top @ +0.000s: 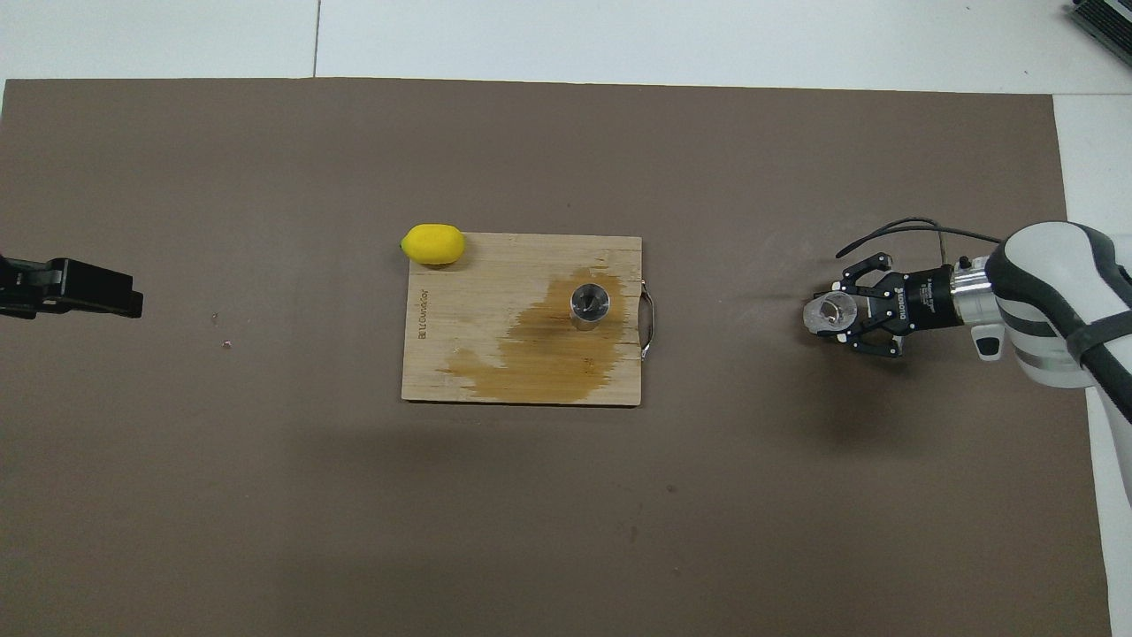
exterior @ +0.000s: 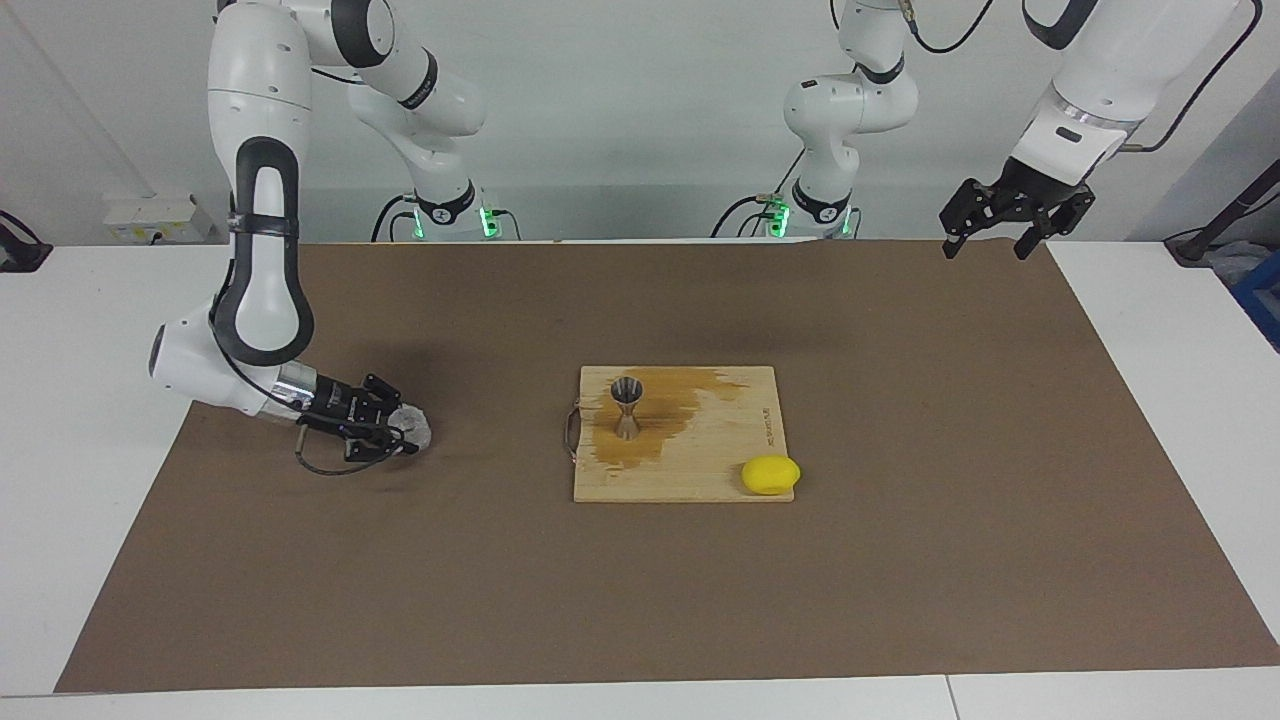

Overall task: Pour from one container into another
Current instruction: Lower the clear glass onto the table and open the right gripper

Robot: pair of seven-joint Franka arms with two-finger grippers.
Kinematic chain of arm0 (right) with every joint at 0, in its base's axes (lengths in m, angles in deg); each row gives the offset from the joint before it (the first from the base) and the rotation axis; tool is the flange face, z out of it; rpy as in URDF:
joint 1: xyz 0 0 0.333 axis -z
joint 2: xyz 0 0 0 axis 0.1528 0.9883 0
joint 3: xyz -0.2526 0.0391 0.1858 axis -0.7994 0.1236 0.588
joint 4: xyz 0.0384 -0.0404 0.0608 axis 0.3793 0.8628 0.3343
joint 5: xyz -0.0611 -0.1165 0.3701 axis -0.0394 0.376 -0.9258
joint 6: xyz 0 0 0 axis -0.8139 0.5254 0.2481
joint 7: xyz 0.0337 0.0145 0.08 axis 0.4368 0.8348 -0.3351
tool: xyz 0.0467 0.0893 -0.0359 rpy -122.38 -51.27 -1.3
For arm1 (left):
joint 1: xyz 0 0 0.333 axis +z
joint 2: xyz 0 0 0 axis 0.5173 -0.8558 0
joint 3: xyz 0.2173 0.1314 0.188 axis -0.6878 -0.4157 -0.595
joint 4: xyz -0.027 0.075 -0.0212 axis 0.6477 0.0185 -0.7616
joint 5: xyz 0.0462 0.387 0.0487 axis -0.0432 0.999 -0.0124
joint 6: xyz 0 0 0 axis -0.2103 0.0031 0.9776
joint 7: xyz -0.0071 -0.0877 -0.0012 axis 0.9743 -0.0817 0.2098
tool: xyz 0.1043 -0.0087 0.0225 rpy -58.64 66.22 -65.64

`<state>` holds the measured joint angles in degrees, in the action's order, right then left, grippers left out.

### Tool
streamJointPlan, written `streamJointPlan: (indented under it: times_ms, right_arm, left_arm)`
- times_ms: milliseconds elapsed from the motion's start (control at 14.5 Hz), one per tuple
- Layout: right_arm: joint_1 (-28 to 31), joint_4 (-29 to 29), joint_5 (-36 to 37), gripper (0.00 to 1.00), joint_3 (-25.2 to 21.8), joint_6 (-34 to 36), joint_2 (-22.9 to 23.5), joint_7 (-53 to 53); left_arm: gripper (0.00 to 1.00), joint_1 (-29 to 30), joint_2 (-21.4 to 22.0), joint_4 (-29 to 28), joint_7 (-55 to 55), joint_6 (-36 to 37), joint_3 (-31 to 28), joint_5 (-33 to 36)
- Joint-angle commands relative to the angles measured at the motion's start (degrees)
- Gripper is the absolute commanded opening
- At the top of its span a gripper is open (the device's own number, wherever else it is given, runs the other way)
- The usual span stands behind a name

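- Right end effector (exterior: 398,432) clenches the glass tumbler (exterior: 411,427) low over the mat; early release tips it; jigger (exterior: 627,407) stands well apart.
- Left end effector (exterior: 985,238) waits released.

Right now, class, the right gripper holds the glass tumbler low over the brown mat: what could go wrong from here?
1. The right gripper grips the glass tumbler upright, low over the mat; released early, it may tip.
2. The cutting board is already stained wet around the jigger; the jigger might slide if nudged.
3. The lemon overhangs the board's edge and could roll off.
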<state>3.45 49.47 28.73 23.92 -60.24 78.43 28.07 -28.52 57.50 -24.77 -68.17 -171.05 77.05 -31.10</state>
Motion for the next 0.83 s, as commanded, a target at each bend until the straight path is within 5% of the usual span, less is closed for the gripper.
streamJointPlan:
  times_ms: [0,69,138,757]
  right_arm:
    - [0.68,2.67,-2.95,0.53,0.75,-1.11,-1.07,-2.00]
    - [0.68,2.93,-3.30,0.68,0.75,-1.73,-1.07,-2.00]
    - [0.68,2.94,-3.31,0.98,0.67,-2.08,-1.16,-2.00]
    - [4.45,2.67,1.42,1.00,-0.30,-2.17,-5.63,-3.48]
  left_arm:
    - [1.00,0.63,0.56,-0.97,0.32,-0.99,0.40,0.99]
    - [1.00,0.63,0.56,-0.97,0.32,-0.99,0.40,0.99]
    - [1.00,0.63,0.56,-0.97,0.32,-0.99,0.40,0.99]
    - [1.00,0.63,0.56,-0.97,0.32,-0.90,0.31,0.99]
